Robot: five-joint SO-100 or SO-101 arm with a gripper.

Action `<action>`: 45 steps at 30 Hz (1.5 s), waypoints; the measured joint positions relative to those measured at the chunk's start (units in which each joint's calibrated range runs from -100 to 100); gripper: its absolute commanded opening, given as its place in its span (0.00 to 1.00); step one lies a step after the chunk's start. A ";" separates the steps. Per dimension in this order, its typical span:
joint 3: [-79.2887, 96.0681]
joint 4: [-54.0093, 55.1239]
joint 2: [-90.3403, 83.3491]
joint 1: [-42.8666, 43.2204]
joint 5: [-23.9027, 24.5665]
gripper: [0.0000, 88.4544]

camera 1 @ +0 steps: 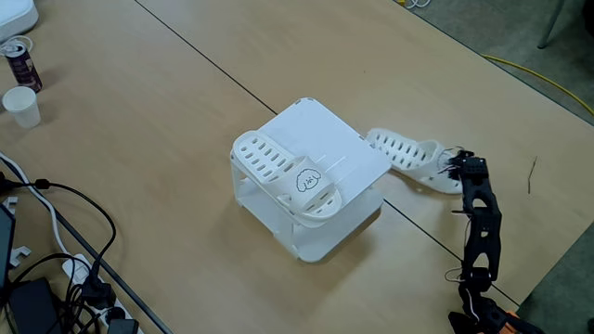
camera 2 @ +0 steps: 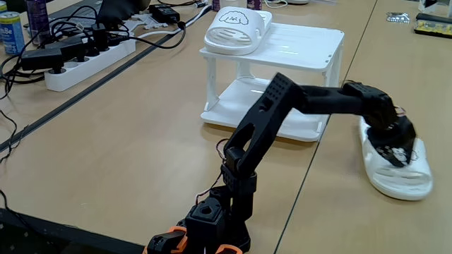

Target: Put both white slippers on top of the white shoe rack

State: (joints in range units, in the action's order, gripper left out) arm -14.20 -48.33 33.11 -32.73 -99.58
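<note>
Black arm (camera 2: 282, 113) bent low, gripper (camera 2: 395, 144) down on table-level slipper (camera 2: 402, 176)

table (camera 1: 139, 139): light wood, dark seams | floor (camera 1: 520, 37): grey carpet, yellow cable (camera 1: 548, 79) | clutter: power strip (camera 2: 85, 60), black cables, paper cup (camera 1: 20, 105), can (camera 1: 20, 60)

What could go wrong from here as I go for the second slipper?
The gripper sits at one end of the slipper on the table, right by the white shoe rack. An end grip may let the slipper droop or slip out on the lift; whether the jaws have closed cannot be told.

The first slipper rests at the rack's edge, its toe overhanging. A knock to the rack while swinging over could tip it off.

Only part of the top is free.
</note>
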 measured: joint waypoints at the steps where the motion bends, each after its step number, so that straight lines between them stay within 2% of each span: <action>1: 2.07 0.00 -1.40 0.82 0.00 0.01; 15: 19.05 -1.72 -11.96 14.76 0.00 0.01; 21: 22.19 -1.72 -15.18 13.03 0.00 0.01; 26: 24.35 -1.72 -22.52 8.91 0.00 0.08; 32: 30.37 -0.60 -31.18 5.84 0.00 0.07; 36: 37.29 8.67 -31.92 5.69 0.00 0.08; 45: 59.39 46.95 -32.16 5.09 0.00 0.08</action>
State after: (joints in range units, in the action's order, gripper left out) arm 45.19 -1.37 0.95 -27.64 -99.58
